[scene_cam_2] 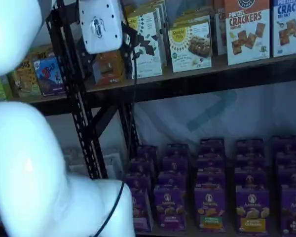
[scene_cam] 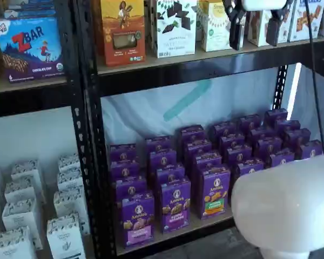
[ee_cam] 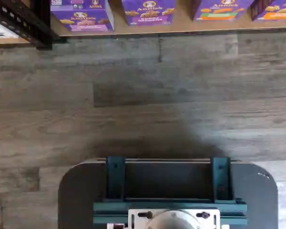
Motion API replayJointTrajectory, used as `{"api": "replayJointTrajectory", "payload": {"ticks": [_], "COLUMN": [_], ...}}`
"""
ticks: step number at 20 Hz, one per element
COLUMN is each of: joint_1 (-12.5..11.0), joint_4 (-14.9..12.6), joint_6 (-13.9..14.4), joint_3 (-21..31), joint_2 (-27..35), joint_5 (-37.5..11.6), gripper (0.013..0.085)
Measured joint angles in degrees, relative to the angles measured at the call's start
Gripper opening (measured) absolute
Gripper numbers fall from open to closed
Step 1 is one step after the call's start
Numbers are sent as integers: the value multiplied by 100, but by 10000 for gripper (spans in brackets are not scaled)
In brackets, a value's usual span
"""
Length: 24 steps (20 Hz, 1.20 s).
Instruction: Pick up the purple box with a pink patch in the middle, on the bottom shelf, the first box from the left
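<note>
Gripper (scene_cam: 255, 28) hangs at the top of a shelf view, up level with the upper shelf of cracker and cookie boxes, far above the target. Two black fingers (scene_cam: 236, 29) point down with a plain wide gap between them; nothing held. White body just visible above them, black cable (scene_cam: 313, 81) trailing down its side. In a shelf view the white body (scene_cam_2: 99, 24) shows alone, fingers not clear there.

Arm: big white links fill a lower corner of a shelf view (scene_cam: 286, 205) and one side of a shelf view (scene_cam_2: 24, 163), close to the cameras, well out in front of the shelving.

Purple box (scene_cam: 137, 218) stands upright at the front of the bottom shelf (scene_cam: 173, 237), at the end of the front row next to the black upright (scene_cam: 92, 162); pink band low on its front. Wrist view shows it (ee_cam: 82, 16) on the board edge above grey wood-look floor (ee_cam: 143, 95). Likely the same box, half hidden by the arm, at (scene_cam_2: 140, 210). Beside it, with a clear gap between, a box with a purple band (scene_cam: 176, 204), then one with a green-and-orange patch (scene_cam: 215, 191).
</note>
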Motion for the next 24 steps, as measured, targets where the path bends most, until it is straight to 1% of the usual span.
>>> {"api": "replayJointTrajectory", "payload": {"ticks": [1, 2, 3, 4, 7, 11, 14, 16, 19, 24], "joint_1": [-107, -491, -712, -776, -773, -639, -659, -628, -631, -417], "joint_4": [122, 526, 772, 864, 864, 679, 657, 606, 630, 463], "joint_6": [-63, -262, -385, -433, -451, -403, -436, -436, -445, -316], "joint_3": [25, 108, 153, 168, 185, 249, 348, 458, 638, 964], "joint_2": [-24, -105, -149, -162, -176, -205, -218, -227, -219, -226], "joint_5": [-32, -128, -184, -205, -233, -332, -413, -504, -624, -902], "gripper": [850, 850, 850, 850, 850, 850, 850, 850, 850, 850]}}
